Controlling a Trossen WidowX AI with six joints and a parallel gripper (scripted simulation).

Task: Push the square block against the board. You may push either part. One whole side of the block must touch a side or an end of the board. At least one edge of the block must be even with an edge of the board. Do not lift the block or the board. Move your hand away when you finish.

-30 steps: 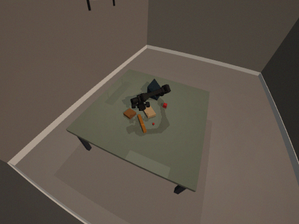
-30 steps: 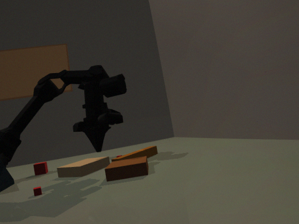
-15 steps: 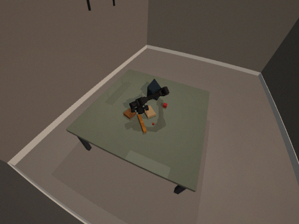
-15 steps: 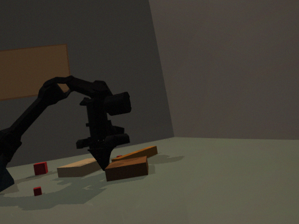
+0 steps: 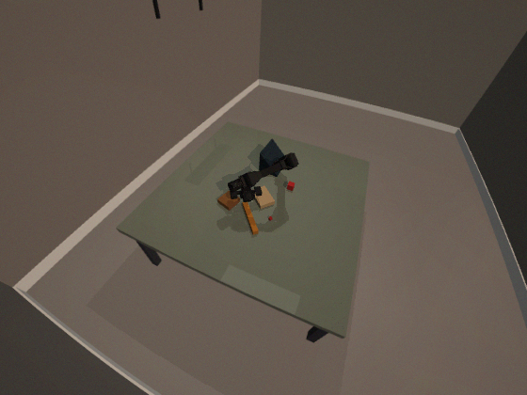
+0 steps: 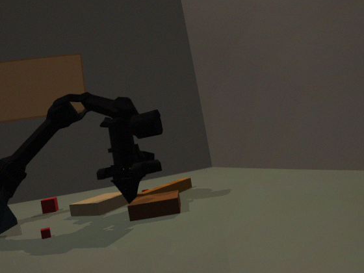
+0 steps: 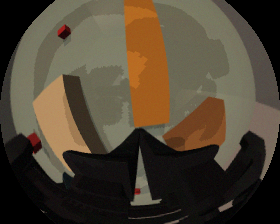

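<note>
Half lined up, seemingly, with closed, empty gripper (image 5: 247,199) (image 6: 130,202) (image 7: 139,131) near square brown block (image 5: 228,201) (image 6: 155,207) (image 7: 206,123); next, probably lower, then push sideways.

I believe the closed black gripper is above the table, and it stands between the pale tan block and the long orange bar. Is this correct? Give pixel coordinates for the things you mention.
Not quite: in the wrist view, the closed black gripper (image 5: 245,200) (image 6: 130,203) (image 7: 139,131) is above the table, but between the pale tan block (image 5: 264,197) (image 6: 97,203) (image 7: 54,117) and the reddish-brown block (image 5: 228,200) (image 6: 155,207) (image 7: 202,122).
</note>
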